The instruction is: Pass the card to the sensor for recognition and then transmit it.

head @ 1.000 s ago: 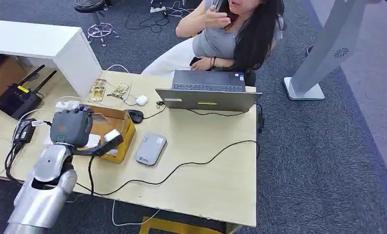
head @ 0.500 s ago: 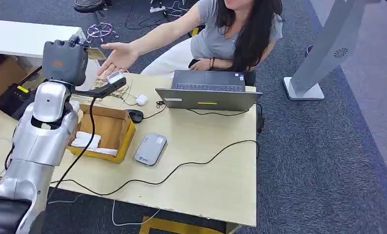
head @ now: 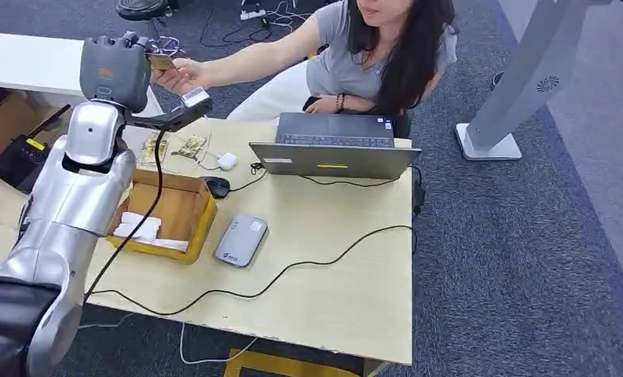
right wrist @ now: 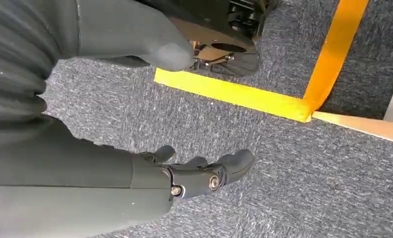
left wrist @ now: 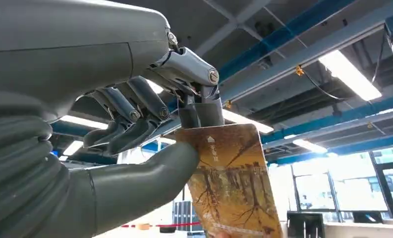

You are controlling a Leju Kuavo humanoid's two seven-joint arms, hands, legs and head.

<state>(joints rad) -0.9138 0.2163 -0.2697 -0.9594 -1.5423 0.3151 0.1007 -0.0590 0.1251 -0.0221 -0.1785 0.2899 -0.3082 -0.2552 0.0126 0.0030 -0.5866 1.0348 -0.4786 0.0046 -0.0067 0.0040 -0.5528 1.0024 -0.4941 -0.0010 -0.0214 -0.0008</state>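
The robot holds a card up high, and a person's hand is on it too.

The left hand (head: 115, 71) is raised above the table (head: 347, 267), and its thumb and fingers (left wrist: 135, 119) pinch the brown card (left wrist: 231, 178). The person's hand (head: 178, 76) touches the card's far end. The right hand (right wrist: 135, 173) hangs over the grey carpet (right wrist: 283, 163) with fingers loosely spread and nothing in them. The grey sensor (head: 242, 240) lies on the table beside the yellow box (head: 202, 220).
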